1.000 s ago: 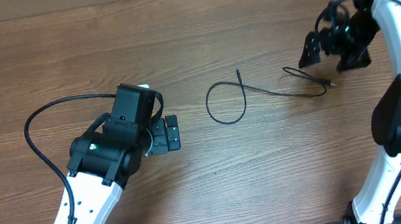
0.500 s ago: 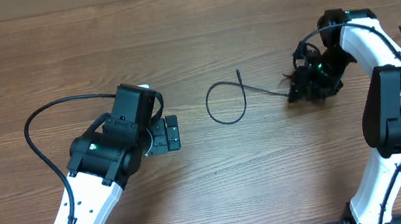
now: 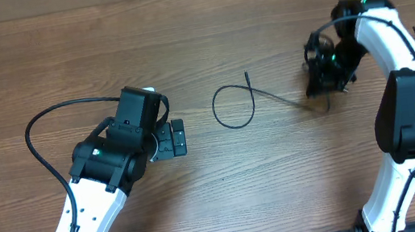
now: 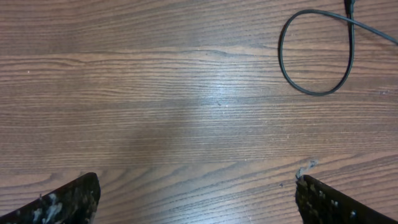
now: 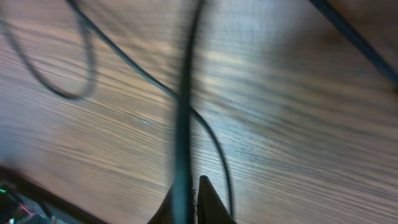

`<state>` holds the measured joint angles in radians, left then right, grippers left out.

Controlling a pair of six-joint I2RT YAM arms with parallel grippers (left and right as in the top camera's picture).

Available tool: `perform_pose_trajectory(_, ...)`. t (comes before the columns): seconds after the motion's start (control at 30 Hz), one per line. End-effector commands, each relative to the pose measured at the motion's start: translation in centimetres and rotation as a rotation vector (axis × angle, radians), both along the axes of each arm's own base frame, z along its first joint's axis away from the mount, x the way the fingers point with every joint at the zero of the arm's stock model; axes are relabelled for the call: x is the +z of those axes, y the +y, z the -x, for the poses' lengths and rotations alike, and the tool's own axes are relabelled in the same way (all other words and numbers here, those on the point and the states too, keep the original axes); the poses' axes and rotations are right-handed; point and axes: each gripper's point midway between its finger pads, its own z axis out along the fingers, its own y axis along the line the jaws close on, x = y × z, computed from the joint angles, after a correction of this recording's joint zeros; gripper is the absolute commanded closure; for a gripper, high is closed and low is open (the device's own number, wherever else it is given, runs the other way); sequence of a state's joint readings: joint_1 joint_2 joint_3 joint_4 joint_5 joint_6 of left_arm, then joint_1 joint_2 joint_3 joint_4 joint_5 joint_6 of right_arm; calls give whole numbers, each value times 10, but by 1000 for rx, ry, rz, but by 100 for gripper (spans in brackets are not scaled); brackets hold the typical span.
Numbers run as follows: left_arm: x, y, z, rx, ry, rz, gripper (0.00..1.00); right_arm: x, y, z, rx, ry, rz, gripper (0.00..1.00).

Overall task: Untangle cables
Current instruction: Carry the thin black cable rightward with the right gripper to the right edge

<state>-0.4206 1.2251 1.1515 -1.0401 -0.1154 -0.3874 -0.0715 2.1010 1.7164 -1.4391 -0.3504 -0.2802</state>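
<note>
1. Right gripper: your wrist view is blurred, but the fingertips sit drawn together on the cable, which runs up thick and dark from between them. The gripper stands toward the table's 3 o'clock side.
2. Left gripper: fingers spread wide, with bare wood between them, facing 3 o'clock.
3. Table: brown wood-grain top with the grain running 9 to 3 o'clock. It fills the overhead view.
4. Cable: one thin black cord lying at 3 o'clock of your left gripper, apart from it. It makes a single loop that crosses itself near 1 o'clock. A small dark plug end pokes out just past the crossing, and the tail runs toward 4 o'clock into the right gripper.
5. Arms: your left arm enters at 7 o'clock and reaches toward 1 o'clock. Your right arm enters at 5 o'clock, rises along the 3 o'clock edge and folds back toward 9 o'clock.
</note>
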Motion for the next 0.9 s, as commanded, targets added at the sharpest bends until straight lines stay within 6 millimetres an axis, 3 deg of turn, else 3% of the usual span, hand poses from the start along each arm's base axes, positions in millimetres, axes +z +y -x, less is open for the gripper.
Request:
perform_pose_trajectory(0.0, 2, 1, -1, 13, -4, 10, 0, 64, 3, -39, -50, -186, -24, 96)
perform_pose_trajectory(0.13, 2, 1, -1, 13, -4, 10, 0, 133, 1, -75, -129, -373, -19, 96)
perform_pose_trajectory(0.27, 2, 1, -1, 13, -4, 10, 0, 220, -2, -108, -209, -642, -33, 96)
perform_pose_trajectory(0.3, 2, 1, -1, 13, -4, 10, 0, 251, -3, -116, -227, -743, -41, 96)
perform_pose_trajectory(0.47, 2, 1, -1, 13, -4, 11, 0, 372, -12, -131, -302, -1156, -49, 96)
perform_pose_trajectory(0.53, 2, 1, -1, 13, -4, 11, 0, 409, -21, -131, -337, -1292, -14, 96)
perform_pose_trajectory(0.63, 2, 1, -1, 13, -4, 10, 0, 455, -40, -128, -410, -1463, 70, 96)
perform_pose_trajectory(0.87, 2, 1, -1, 13, -4, 11, 0, 498, -100, -129, -675, -1640, 336, 96)
